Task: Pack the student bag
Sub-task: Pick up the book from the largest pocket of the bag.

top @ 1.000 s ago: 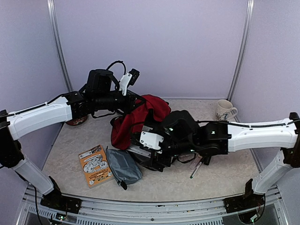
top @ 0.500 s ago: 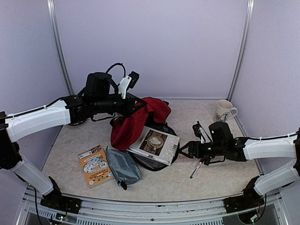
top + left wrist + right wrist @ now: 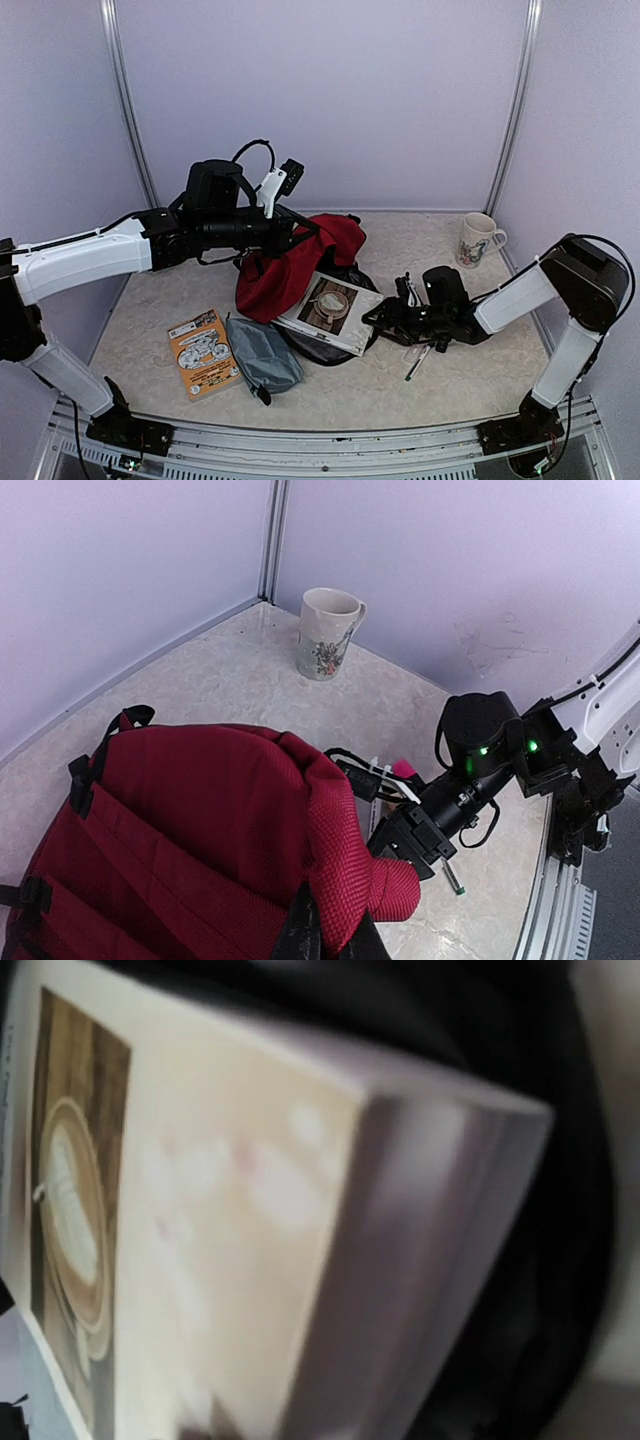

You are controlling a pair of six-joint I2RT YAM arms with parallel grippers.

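Observation:
The student bag (image 3: 285, 262) is a dark-red backpack at the table's middle. My left gripper (image 3: 296, 232) is shut on its upper fabric and holds that flap up. In the left wrist view the red cloth (image 3: 200, 820) is pinched between the fingers of this gripper (image 3: 330, 938). A white book (image 3: 330, 308) with a coffee-cup picture lies tilted across the bag's dark opening. My right gripper (image 3: 376, 318) sits low at the book's right edge. The right wrist view is a blur filled by the book (image 3: 200, 1210) and the dark bag lining (image 3: 550, 1260). Its fingers do not show there.
An orange booklet (image 3: 203, 352) and a grey-blue pouch (image 3: 263, 352) lie at the front left. A pen (image 3: 418, 362) lies just in front of the right gripper. A mug (image 3: 480, 238) stands at the back right corner. A dark round object (image 3: 165, 260) sits under the left arm.
The right arm drew back off the bag to the right, leaving the book across the opening, then reached back to the book's right edge. The left gripper kept its hold and shifted slightly.

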